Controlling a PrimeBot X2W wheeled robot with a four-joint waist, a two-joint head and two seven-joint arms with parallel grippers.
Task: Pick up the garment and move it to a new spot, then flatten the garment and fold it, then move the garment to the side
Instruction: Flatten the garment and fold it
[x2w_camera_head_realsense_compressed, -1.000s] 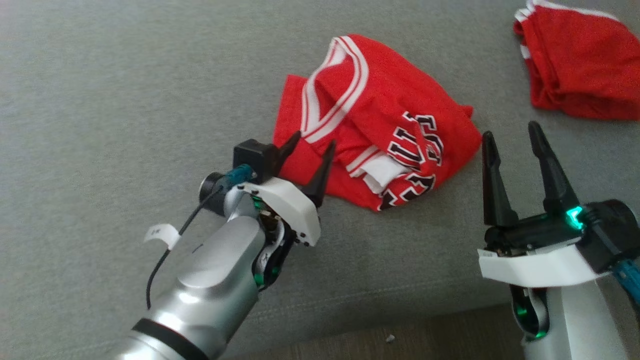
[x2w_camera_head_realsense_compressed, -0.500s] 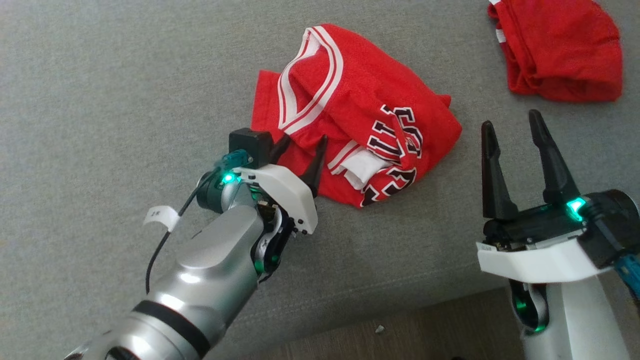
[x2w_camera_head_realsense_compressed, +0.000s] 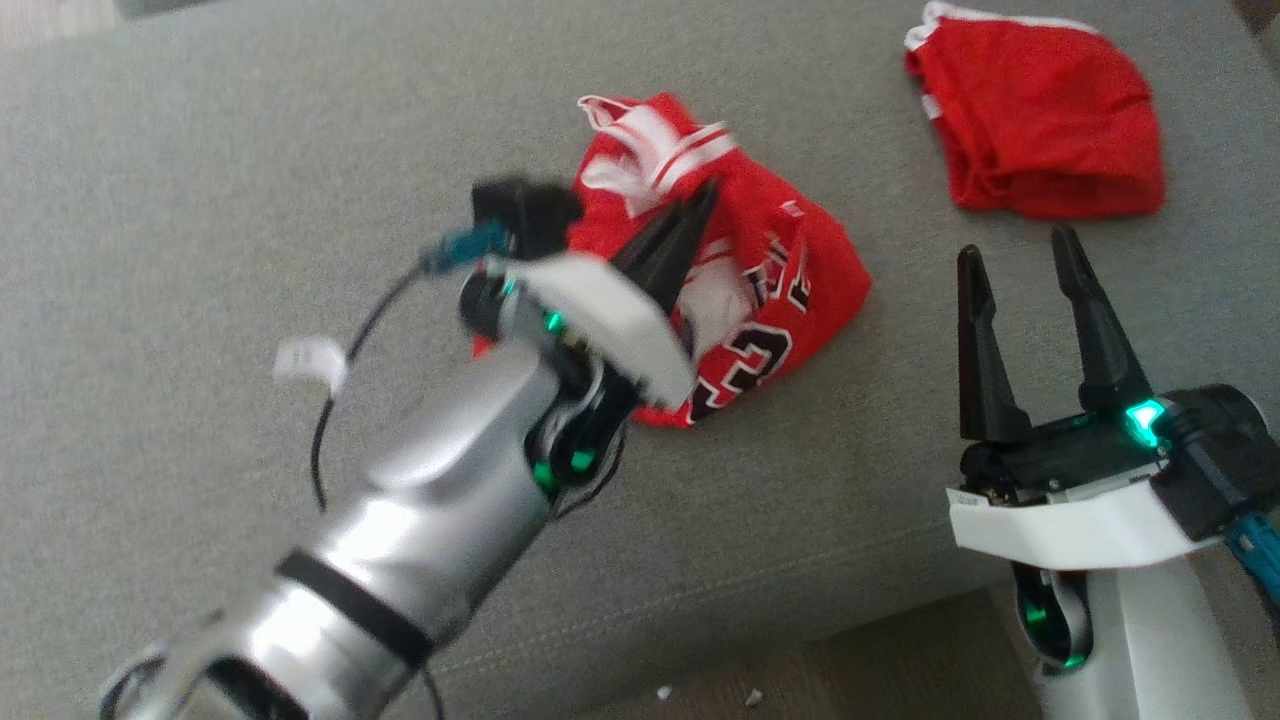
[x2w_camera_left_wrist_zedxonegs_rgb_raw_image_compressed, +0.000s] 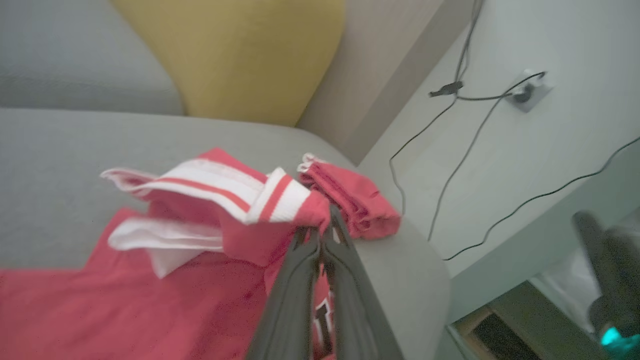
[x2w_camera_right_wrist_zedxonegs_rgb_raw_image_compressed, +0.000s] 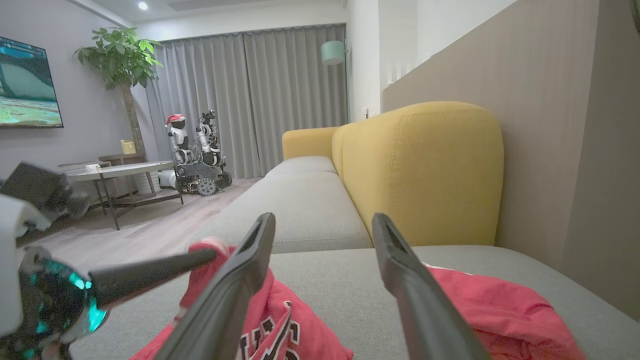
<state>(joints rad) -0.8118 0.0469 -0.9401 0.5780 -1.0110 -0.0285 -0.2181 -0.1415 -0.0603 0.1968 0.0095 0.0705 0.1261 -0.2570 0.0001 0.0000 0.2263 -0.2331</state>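
The red jersey (x2w_camera_head_realsense_compressed: 815, 285) lies bunched at upper centre on the grey sofa seat (x2w_camera_head_realsense_compressed: 200, 200), striped trim uppermost and lettering toward the seat's front edge. Bare cushion spreads left, and a second red garment (x2w_camera_head_realsense_compressed: 1040, 140) sits upper right. The blurred left gripper (x2w_camera_head_realsense_compressed: 700, 205) is clamped on the trim, its arm hiding the jersey's left side; the right gripper (x2w_camera_head_realsense_compressed: 1017, 250), lower right, stands spread and empty.

sofa (x2w_camera_head_realsense_compressed: 200, 200) grey, yellow backrest (x2w_camera_right_wrist_zedxonegs_rgb_raw_image_compressed: 425, 175) behind | red cloth (x2w_camera_head_realsense_compressed: 1040, 150) bunched near the seat's end | socket (x2w_camera_left_wrist_zedxonegs_rgb_raw_image_compressed: 527, 89) with cables (x2w_camera_left_wrist_zedxonegs_rgb_raw_image_compressed: 465, 155) on the wall | TV (x2w_camera_right_wrist_zedxonegs_rgb_raw_image_compressed: 27, 85), plant (x2w_camera_right_wrist_zedxonegs_rgb_raw_image_compressed: 122, 50), curtains (x2w_camera_right_wrist_zedxonegs_rgb_raw_image_compressed: 260, 100), table (x2w_camera_right_wrist_zedxonegs_rgb_raw_image_compressed: 120, 169) across the room
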